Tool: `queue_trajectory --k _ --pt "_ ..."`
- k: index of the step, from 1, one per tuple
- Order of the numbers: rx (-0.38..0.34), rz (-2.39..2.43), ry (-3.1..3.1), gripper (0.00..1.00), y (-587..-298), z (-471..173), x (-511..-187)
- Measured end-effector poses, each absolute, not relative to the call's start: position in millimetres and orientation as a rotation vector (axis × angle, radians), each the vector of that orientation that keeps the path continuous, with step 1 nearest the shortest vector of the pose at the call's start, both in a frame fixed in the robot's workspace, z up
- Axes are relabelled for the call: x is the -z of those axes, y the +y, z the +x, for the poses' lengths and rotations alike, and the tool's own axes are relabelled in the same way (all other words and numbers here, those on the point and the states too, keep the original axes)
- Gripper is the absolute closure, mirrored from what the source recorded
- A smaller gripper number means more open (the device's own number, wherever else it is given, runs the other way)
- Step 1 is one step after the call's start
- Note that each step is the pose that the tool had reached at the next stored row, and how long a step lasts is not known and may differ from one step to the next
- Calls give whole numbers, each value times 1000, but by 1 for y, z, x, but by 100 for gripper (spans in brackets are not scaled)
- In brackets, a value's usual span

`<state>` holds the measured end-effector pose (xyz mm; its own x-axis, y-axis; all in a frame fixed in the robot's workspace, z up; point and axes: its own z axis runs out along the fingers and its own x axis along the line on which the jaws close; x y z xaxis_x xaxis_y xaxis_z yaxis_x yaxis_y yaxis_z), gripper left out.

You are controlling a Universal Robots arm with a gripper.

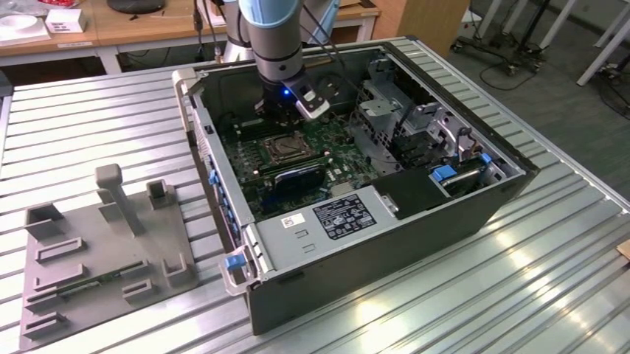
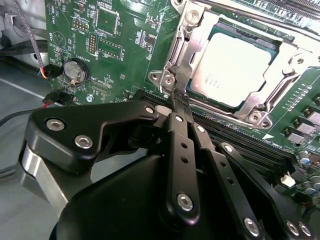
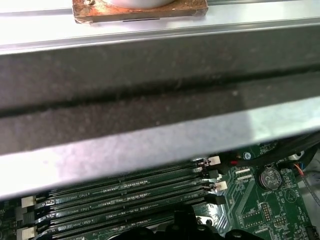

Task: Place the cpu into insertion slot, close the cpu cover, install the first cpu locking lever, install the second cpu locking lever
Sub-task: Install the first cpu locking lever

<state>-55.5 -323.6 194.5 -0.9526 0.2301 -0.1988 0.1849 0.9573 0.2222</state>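
— Where does the cpu (image 2: 234,67) sit?
— In the second wrist view it lies flat in the insertion slot (image 2: 280,50) on the green board, its pale grey-silver face up, faint print on it.
— And the cpu cover (image 2: 272,95)?
— A silvery metal frame with an open middle, lying down around the chip, its edges framing the face on all visible sides.
— Any locking lever to be seen?
— A thin metal bar (image 2: 181,82) runs along one side of the frame; whether it is latched cannot be told.
— The exterior view?
— The socket (image 1: 282,148) shows as a small dark square with a silvery rim, inside the open case.
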Motion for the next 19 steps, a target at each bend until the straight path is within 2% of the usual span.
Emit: queue_trajectory --k 19 --pt "-298 304 2875 89 -325 -58 -194"
